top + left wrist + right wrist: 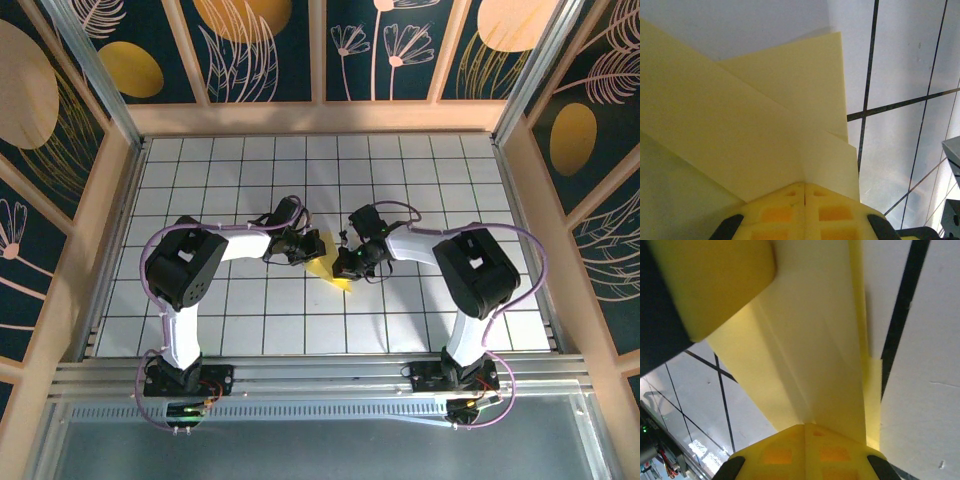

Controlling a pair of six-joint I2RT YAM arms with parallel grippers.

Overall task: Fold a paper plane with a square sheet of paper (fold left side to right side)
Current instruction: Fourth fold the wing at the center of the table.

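Top external: gridded table (250,170), floral walls (270,50), paper (338,277)

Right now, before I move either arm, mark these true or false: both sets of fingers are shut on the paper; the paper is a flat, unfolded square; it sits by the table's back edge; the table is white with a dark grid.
1. The left fingers and right fingers are both shut on the paper: true.
2. The paper is a flat, unfolded square: false. It is folded, with overlapping layers and creases.
3. The paper sits by the back edge of the table: false. It is near the middle, between the two sets of fingers.
4. The table is white with dark grid lines: true.
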